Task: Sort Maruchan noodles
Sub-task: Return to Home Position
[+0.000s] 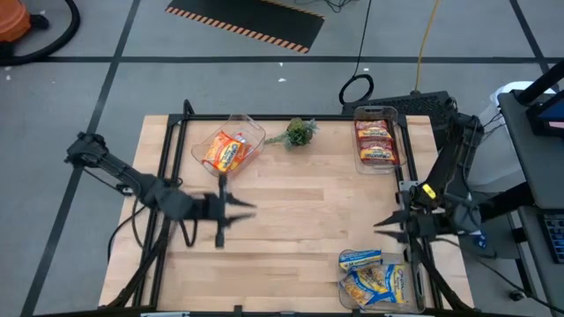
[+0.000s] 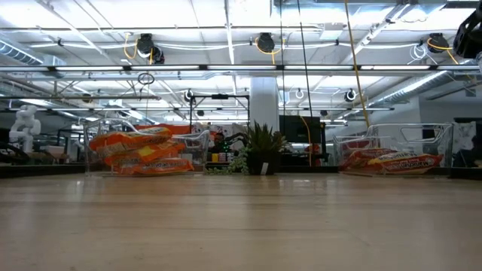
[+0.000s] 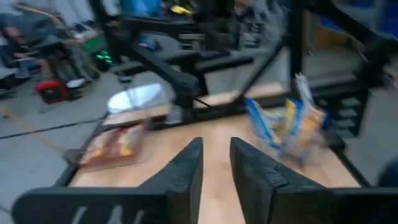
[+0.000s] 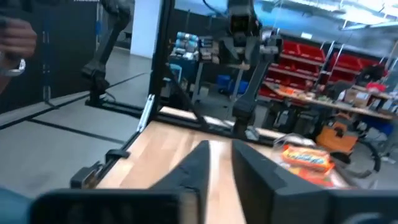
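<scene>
The Maruchan noodles lie in three clear bins. Orange packets fill the far-left bin, red-brown packets the far-right bin, and yellow-and-blue packets the near-right bin, where a blue-white packet rests on the bin's far rim. My left gripper hovers over the table's left middle, pointing level toward the right edge. Its fingers stand a little apart with nothing between them. My right gripper hovers at the right, pointing toward the left edge, also slightly open and holding nothing.
A small green plant sprig stands at the far edge between the two far bins. A black frame borders the wooden table. Bare wood lies between the two grippers.
</scene>
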